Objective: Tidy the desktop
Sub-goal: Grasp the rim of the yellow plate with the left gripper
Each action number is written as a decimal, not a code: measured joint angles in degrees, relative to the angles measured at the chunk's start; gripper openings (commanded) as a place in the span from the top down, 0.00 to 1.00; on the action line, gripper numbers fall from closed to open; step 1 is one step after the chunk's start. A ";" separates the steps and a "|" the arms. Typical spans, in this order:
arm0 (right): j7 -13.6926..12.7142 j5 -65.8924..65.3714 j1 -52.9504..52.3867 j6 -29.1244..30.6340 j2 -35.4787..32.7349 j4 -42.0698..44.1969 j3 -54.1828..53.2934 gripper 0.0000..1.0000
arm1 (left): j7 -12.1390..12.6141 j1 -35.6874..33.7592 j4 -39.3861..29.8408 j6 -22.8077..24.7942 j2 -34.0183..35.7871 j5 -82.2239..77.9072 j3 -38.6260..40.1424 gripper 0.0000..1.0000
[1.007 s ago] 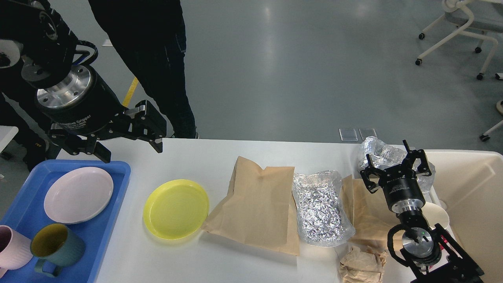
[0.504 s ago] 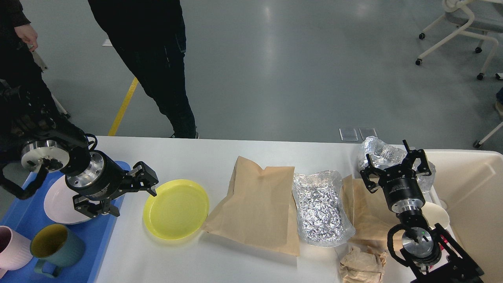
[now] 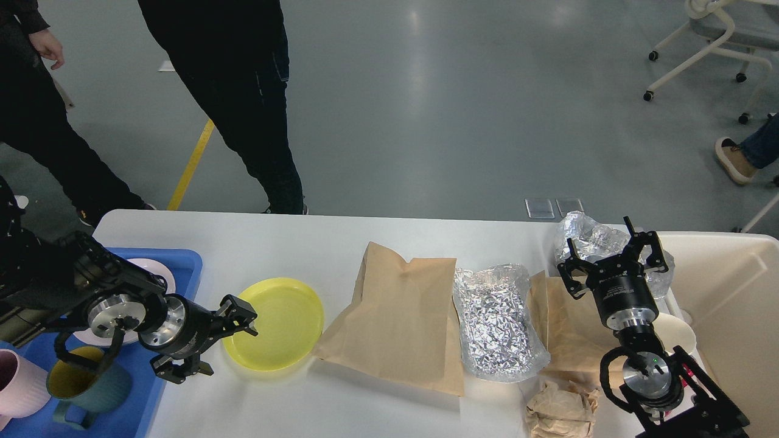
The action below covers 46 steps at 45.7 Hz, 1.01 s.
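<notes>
The white desktop spans most of the view. On it lie a yellow plate, a large brown paper bag, a crinkled foil bag, a second foil wrapper at the back right, more brown paper and a crumpled paper wad. My left gripper is open, low at the yellow plate's left rim, one finger over the rim and the other off the plate. My right gripper is open, held above the foil wrapper and brown paper.
A blue tray at the left holds a pink plate, a teal mug and a pink mug. A cream bin stands at the right. People stand beyond the far edge; an office chair is far right.
My left arm has dropped from high over the tray's back corner down and forward to the yellow plate's left rim. The right arm has not moved.
</notes>
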<state>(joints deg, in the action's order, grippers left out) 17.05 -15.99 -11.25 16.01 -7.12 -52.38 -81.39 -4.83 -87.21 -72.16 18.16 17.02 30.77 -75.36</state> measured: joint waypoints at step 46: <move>0.00 0.00 0.00 -0.01 0.00 0.00 0.00 0.00 | -0.09 13.09 9.73 -16.32 -2.10 -1.76 6.86 0.23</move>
<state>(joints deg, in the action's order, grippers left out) 17.05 -16.00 -11.25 15.99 -7.12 -52.38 -81.39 -4.92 -74.12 -62.43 1.84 14.92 29.00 -68.50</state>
